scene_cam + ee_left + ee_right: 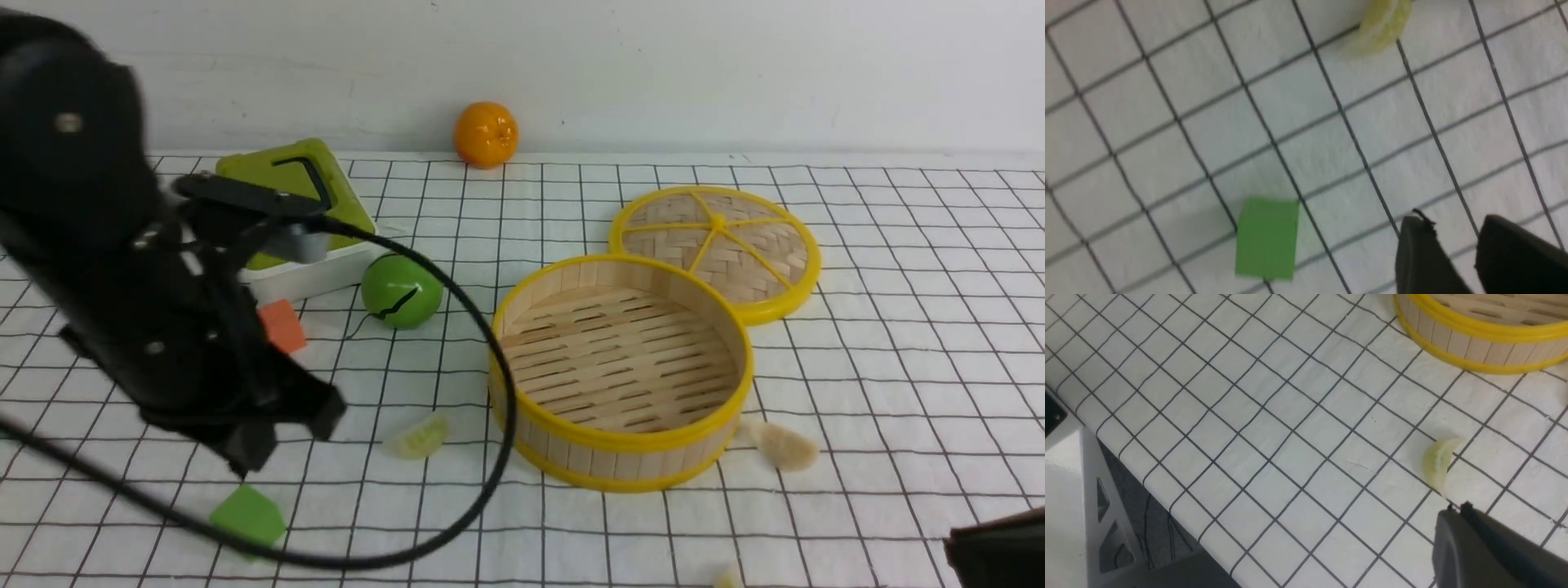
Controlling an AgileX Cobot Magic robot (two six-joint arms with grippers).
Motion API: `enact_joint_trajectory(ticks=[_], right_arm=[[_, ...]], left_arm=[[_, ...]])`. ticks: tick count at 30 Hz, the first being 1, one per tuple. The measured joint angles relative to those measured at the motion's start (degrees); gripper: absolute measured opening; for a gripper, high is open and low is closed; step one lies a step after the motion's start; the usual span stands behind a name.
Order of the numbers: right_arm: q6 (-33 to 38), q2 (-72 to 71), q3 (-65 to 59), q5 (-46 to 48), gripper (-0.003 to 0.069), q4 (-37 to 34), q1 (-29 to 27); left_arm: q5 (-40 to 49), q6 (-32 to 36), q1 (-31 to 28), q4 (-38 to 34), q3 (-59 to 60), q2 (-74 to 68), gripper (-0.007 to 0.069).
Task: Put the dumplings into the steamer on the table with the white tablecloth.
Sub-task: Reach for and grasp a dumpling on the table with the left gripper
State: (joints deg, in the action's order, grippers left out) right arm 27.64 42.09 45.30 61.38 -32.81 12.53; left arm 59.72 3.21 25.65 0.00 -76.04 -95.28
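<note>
3 small pale pleated crescent dumplings [418, 437] lie on the white grid-cloth surface [898, 327] near the empty round bamboo steamer [620, 467]. Probably light, soft and slippery: pinch each across its plump middle. Left jaws parted, right jaws clenched, both empty.

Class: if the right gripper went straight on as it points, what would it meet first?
Probably the pale green dumpling just ahead of the right gripper; depth is unclear, so it might touch the white tablecloth first.
</note>
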Motion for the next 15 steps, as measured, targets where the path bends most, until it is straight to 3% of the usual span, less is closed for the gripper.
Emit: enact_joint_trajectory(ticks=[3, 6, 11, 15], right_arm=[[0.0, -0.4, 0.0, 0.3, -0.0011, 0.0, 0.0], [-0.1, -0.4, 0.0, 0.7, -0.0009, 0.0, 0.0], [-0.1, -0.4, 0.0, 0.9, -0.0004, 0.0, 0.0], [-0.1, -0.4, 0.0, 0.9, -0.0003, 0.1, 0.0]], left_arm=[[-7.2, 9.3, 0.0, -2.1, -0.1, -5.8, 0.0469], [-15.5, 12.1, 0.1, -2.0, -0.2, -10.1, 0.0557], [-22.1, 12.2, 0.1, -1.0, -0.2, -15.9, 0.0554], [-21.8, 12.2, 0.1, -1.1, -0.3, -18.5, 0.0458]])
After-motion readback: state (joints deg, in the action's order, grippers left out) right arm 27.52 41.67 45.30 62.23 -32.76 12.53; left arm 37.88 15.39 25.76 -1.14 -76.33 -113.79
